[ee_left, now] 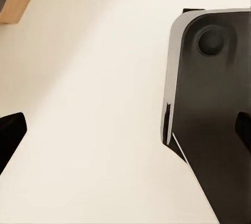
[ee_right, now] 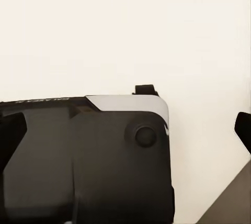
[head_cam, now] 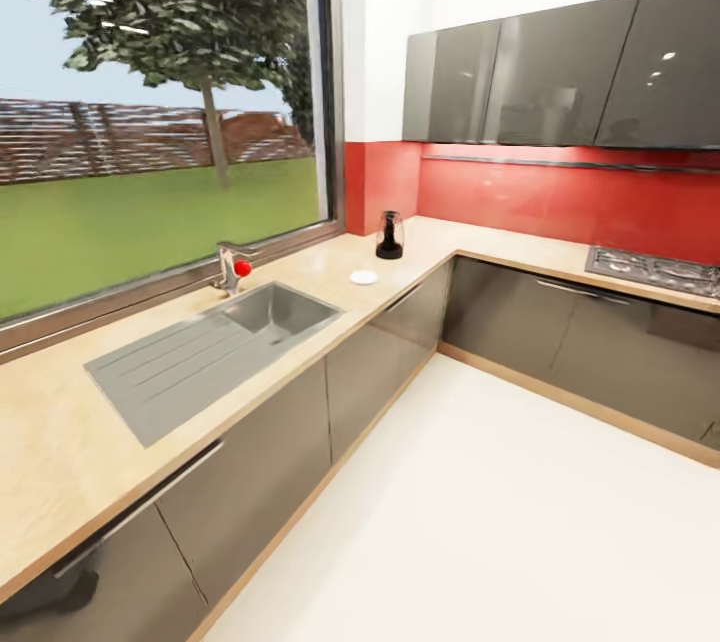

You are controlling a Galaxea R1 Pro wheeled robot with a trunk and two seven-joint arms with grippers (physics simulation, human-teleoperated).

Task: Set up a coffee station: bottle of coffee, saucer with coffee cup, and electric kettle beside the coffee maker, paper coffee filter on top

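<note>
The long pale wood-look countertop runs under the window and turns the corner at the back. Near that corner stands the electric kettle, a glass pot with a black lid and a dark base. The saucer, small, flat and white, lies on the counter just in front of it. The coffee maker, bottle of coffee, paper coffee filter and coffee cup are out of view. My left gripper is open over pale floor beside my dark base. The right gripper is also open, with nothing between its fingers.
A grey inset sink with a tap sits under the window. A hob lies on the right counter run. Glossy grey wall cabinets hang over a red backsplash. Pale floor spreads before the base cabinets.
</note>
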